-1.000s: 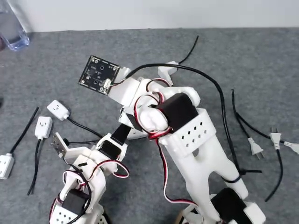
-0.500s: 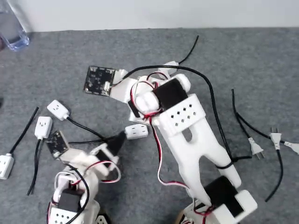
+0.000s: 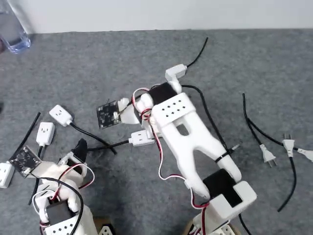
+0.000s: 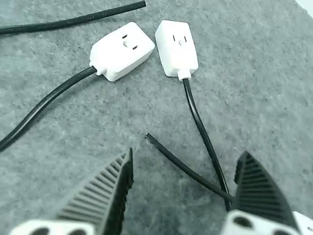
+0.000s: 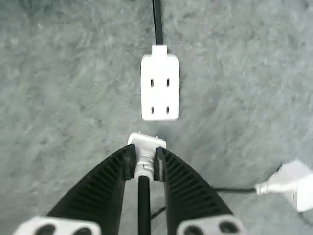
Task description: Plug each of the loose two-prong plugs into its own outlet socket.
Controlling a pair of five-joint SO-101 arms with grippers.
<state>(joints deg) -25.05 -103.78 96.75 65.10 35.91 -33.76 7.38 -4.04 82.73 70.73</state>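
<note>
- The right claw (image 5: 144, 160) is clamped on a white plug (image 5: 145, 147), taken by its hard body.
- Its socket (image 5: 159, 94) lies just ahead, mid-frame in the high view.
- Light, rigid plastic; the stiff cable (image 5: 143, 200) will likely tug, so hold the body squarely.
- The left claw (image 4: 181, 171) hangs apart near two spare sockets (image 4: 122, 50).

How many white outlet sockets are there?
5 sockets: two side by side on the left, one at the left edge, one mid-table, one farther back. Others may be hidden.
</note>
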